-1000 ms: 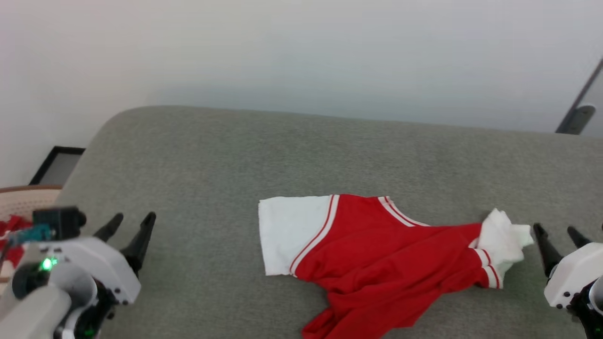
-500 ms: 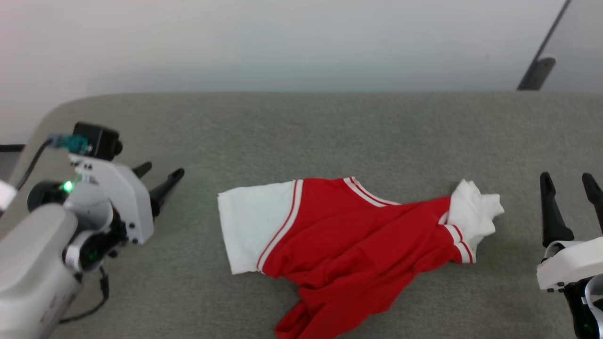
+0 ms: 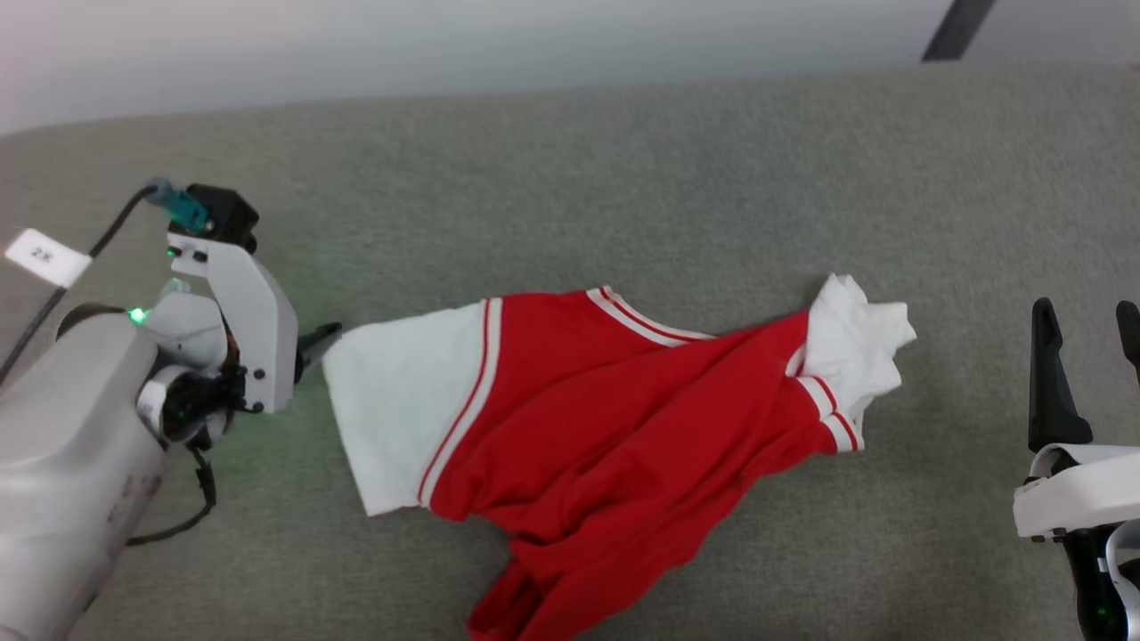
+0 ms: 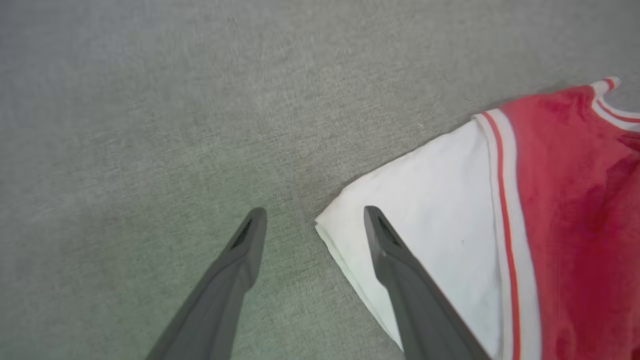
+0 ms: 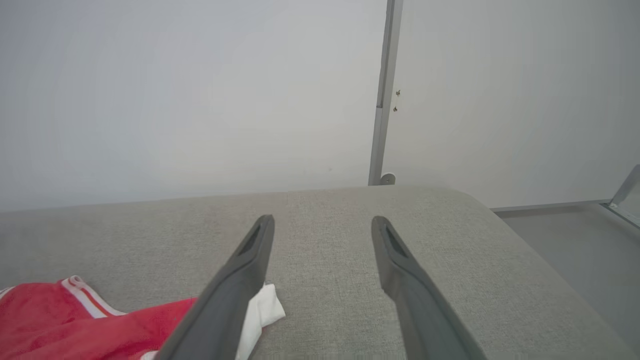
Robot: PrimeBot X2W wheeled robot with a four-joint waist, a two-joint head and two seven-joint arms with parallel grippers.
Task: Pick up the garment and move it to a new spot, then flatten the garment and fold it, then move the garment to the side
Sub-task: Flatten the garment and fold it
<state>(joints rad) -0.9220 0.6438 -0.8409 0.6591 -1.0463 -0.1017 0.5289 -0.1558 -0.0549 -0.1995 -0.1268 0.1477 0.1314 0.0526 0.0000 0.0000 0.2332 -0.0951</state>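
At the lower right of the frame the right tool [image 3: 1085,307] stands released, apart from the bunched sleeve [image 3: 859,343], the garment [image 3: 606,418] lies crumpled at centre on the grey upholstered surface [image 3: 623,178], and at centre left the left tool [image 4: 314,212], also released, brackets the flat sleeve's corner [image 4: 325,222], evidently positioned for pickup.

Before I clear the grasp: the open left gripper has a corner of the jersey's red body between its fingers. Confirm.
No. The corner between the fingers of the open left gripper belongs to the garment, but to its white sleeve, not its red body; the left wrist view shows it.
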